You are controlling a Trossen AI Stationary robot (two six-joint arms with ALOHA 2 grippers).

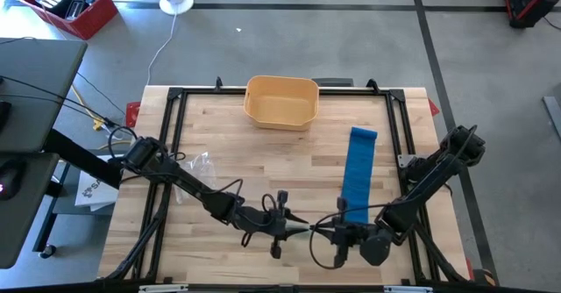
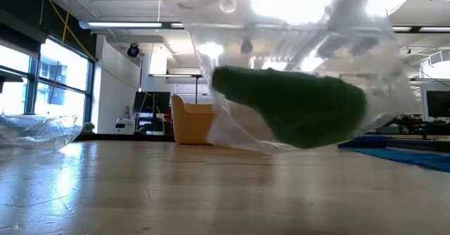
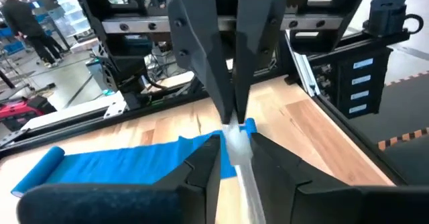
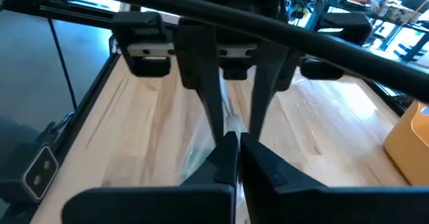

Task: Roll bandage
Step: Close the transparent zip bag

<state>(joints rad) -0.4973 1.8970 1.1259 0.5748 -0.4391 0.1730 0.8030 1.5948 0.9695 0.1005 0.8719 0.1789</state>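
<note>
Clear bag [image 2: 295, 66] w/ green roll [image 2: 295, 112] blocks low view, both grippers [image 1: 308, 231] pinching it

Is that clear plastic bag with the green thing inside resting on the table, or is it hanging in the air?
Apart. The low view shows the clear bag with the green roll hanging above the wooden table, with background visible beneath.

Bright ceiling lights [image 2: 288, 3] glare; near plastic bag [image 2: 295, 66] blurred.
</note>
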